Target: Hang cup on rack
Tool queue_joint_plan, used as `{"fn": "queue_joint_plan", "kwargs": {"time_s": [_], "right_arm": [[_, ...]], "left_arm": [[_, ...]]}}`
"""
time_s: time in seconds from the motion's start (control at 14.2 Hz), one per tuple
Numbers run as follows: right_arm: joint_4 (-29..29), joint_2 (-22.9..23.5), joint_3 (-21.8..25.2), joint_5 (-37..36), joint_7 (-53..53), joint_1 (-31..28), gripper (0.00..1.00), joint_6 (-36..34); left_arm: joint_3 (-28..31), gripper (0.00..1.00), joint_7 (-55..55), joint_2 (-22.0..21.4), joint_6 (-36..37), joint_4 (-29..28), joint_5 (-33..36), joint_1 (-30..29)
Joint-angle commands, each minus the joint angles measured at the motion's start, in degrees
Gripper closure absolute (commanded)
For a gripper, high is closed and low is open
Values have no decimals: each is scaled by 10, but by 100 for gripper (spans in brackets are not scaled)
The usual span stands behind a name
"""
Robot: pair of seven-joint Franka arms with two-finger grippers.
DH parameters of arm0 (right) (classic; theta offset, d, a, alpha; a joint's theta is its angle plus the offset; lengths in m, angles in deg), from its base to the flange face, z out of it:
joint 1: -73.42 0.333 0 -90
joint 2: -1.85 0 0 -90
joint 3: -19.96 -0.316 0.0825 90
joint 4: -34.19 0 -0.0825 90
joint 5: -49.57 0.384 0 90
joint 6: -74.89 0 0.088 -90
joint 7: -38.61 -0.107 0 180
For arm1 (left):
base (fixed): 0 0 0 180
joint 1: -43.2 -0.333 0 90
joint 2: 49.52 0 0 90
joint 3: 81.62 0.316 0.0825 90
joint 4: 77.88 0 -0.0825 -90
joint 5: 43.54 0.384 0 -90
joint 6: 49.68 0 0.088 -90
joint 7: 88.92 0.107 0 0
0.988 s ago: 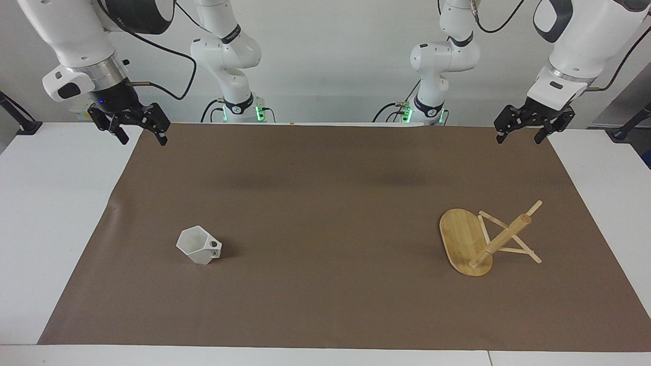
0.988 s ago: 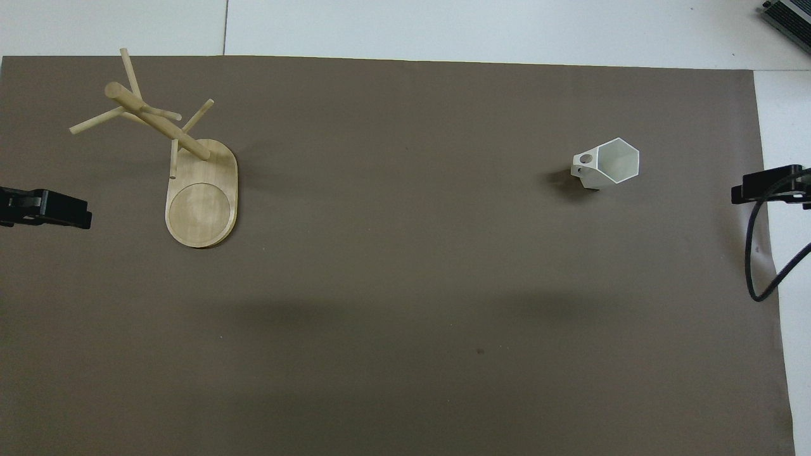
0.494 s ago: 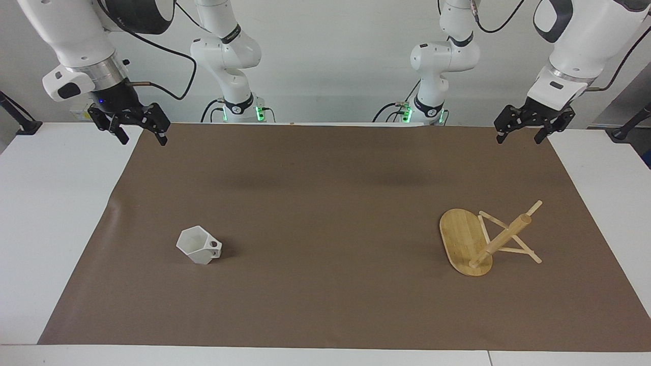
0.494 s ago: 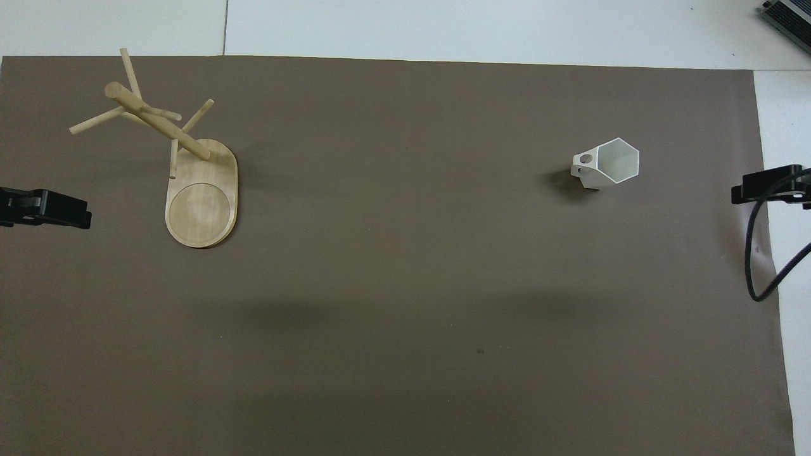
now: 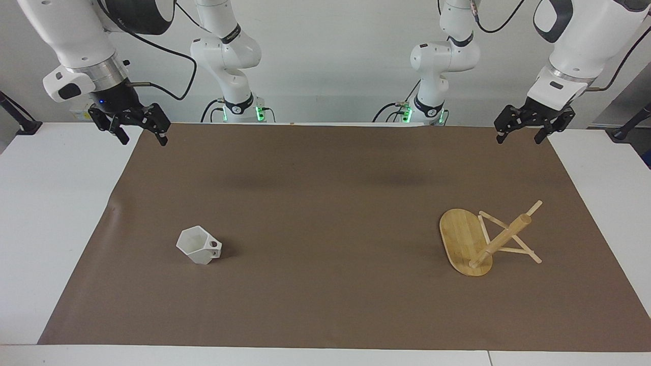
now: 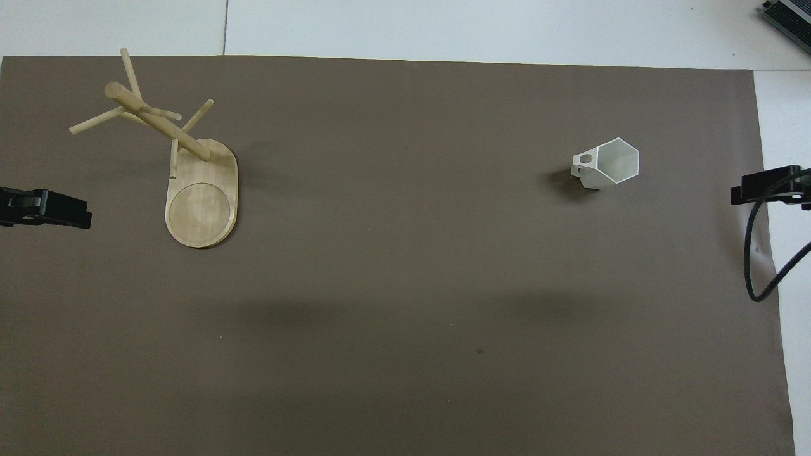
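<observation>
The white faceted cup (image 5: 199, 245) stands upright on the brown mat, toward the right arm's end of the table, with its handle pointing toward the table's middle; it also shows in the overhead view (image 6: 607, 163). The bamboo rack (image 5: 480, 241) stands on its oval base toward the left arm's end (image 6: 193, 183), its pegs bare. My right gripper (image 5: 142, 138) hangs open and empty over the mat's side edge, about midway along it. My left gripper (image 5: 519, 137) hangs open and empty over the opposite side edge. Both are well apart from cup and rack.
The brown mat (image 5: 325, 203) covers most of the white table (image 5: 46, 213). A black cable (image 6: 754, 266) hangs from the right arm over the mat's edge. A grey device (image 6: 789, 16) sits at the table's farthest corner.
</observation>
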Motion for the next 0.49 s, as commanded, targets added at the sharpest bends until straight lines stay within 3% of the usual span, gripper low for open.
{"fn": "queue_joint_plan", "kwargs": {"time_s": [0.0, 0.42], "right_arm": [[43, -25, -3, -8, 14, -4, 0, 27], [101, -33, -3, -8, 13, -3, 0, 109]], "left_arm": [[3, 0, 7, -8, 7, -8, -6, 1], [3, 0, 7, -8, 6, -8, -6, 1]]}}
